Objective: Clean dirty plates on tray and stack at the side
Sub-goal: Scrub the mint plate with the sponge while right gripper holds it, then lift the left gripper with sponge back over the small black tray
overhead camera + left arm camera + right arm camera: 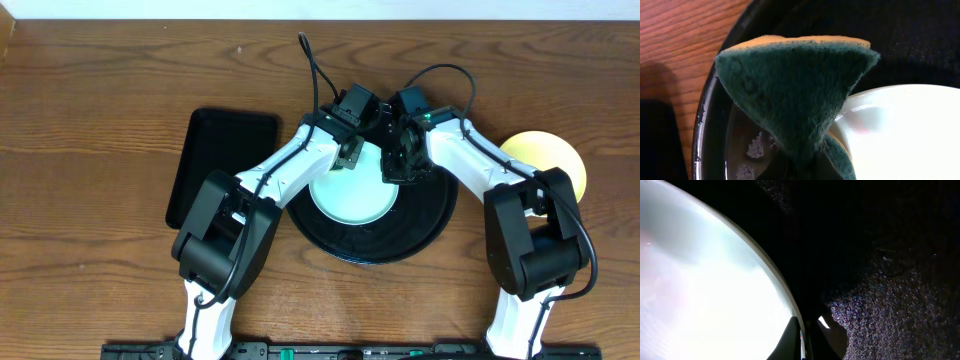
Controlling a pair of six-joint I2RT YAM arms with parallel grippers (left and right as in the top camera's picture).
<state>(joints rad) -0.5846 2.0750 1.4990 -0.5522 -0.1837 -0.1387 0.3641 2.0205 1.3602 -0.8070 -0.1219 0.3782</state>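
A pale mint plate [352, 197] lies in the round black tray [430, 225]. My left gripper [350, 152] is shut on a green sponge with a yellow back [795, 95], held at the plate's far left rim [900, 130]. A faint reddish smudge [862, 131] shows on the plate near the sponge. My right gripper [398, 165] is shut on the plate's right rim; its fingers [802, 340] straddle the edge of the plate [700, 290]. A pale yellow plate [548, 160] lies on the table to the right of the tray. I see no second mint plate.
A rectangular black tray [220, 165] lies left of the round tray, beside my left arm. The round tray's raised rim [702, 125] runs just left of the sponge. Both arms cross over the tray's far half.
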